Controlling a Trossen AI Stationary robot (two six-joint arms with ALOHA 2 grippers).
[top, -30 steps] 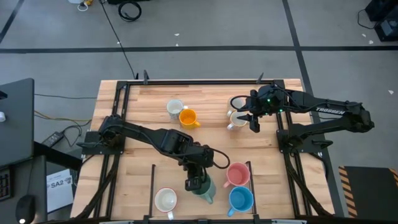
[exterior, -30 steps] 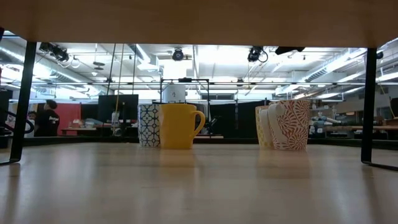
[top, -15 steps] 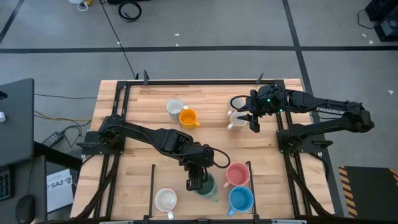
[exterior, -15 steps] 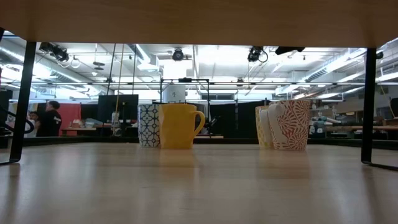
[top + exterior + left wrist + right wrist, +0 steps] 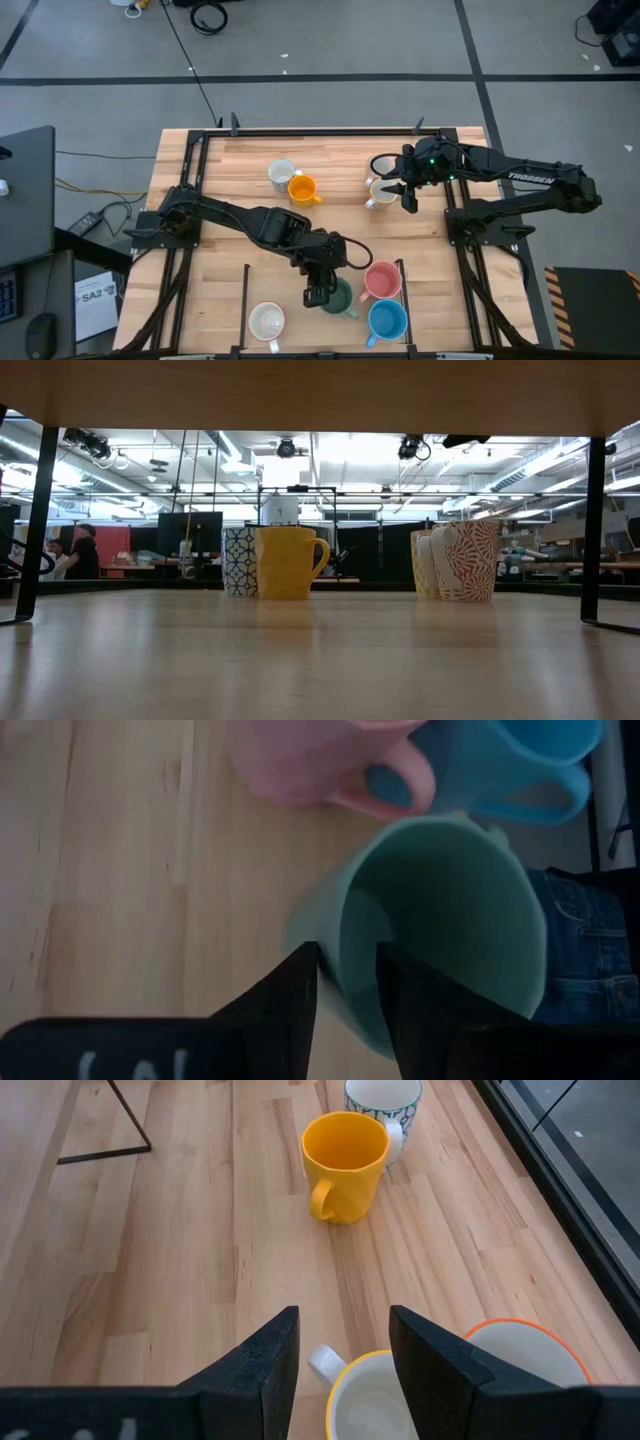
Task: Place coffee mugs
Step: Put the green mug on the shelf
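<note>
left end effector (image 5: pixel 320 293) is letting go of the green mug's (image 5: pixel 339 296) rim; right end effector (image 5: pixel 405 192), fingers apart, hovers over a cream mug (image 5: pixel 383 192).

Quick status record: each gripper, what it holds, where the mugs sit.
left gripper: part open at the green mug wall, one finger inside, beside pink mug and blue mug
right gripper: open, above a white mug
far side: orange mug with patterned mug
near edge: cream mug
</note>
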